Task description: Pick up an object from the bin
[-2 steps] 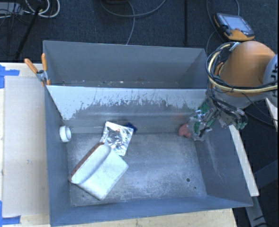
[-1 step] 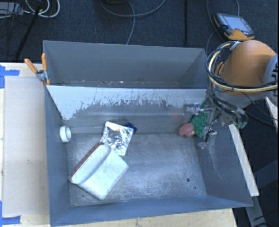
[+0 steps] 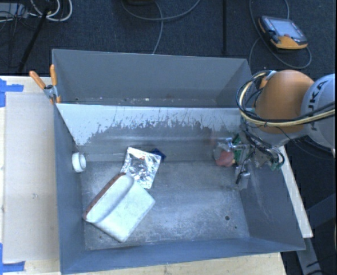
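Note:
My gripper (image 3: pixel 242 176) hangs low over the right end of the bin, close to the right wall, under the arm's orange dome. Just to its left, near the back right corner, is a small reddish-pink thing (image 3: pixel 223 157); whether the gripper touches it I cannot tell. Nothing shows clearly held. A crumpled silver foil packet (image 3: pixel 141 166) lies left of centre with a blue bit at its far edge.
A white flat pad with a brown edge (image 3: pixel 121 205) lies tilted at the front left, its top corner under the foil packet. A small white cap (image 3: pixel 78 162) rests against the left wall. Bare floor stretches between the pad and the gripper.

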You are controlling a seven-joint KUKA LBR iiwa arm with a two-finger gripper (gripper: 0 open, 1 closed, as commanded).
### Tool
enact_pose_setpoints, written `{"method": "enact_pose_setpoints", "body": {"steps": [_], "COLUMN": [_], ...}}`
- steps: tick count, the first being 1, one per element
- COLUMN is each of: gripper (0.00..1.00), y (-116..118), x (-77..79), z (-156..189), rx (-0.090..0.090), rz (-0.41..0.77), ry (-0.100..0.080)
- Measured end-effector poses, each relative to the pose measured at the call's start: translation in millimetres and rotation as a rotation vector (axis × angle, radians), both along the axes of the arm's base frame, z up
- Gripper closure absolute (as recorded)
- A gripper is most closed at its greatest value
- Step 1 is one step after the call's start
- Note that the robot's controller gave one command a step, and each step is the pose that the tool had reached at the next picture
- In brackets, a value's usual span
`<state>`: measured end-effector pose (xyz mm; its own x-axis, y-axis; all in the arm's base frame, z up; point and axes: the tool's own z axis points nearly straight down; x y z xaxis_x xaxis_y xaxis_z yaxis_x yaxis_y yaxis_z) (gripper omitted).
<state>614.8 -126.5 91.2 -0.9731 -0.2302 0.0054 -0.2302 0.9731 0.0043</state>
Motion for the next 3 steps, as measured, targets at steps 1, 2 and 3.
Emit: {"method": "enact_pose_setpoints", "body": {"steps": [1,2,3], "gripper": [0.00,1.00,1.00], "y": [-23.7,-21.8,-17.6], "x": [9.0,8.8,-6.8], "z": [-8.0,-8.0,105.1], "rx": [0.002,0.004,-0.004], "rz": [-0.118,-0.115,-0.105], "ry": [-0.014,-0.010,-0.015]}}
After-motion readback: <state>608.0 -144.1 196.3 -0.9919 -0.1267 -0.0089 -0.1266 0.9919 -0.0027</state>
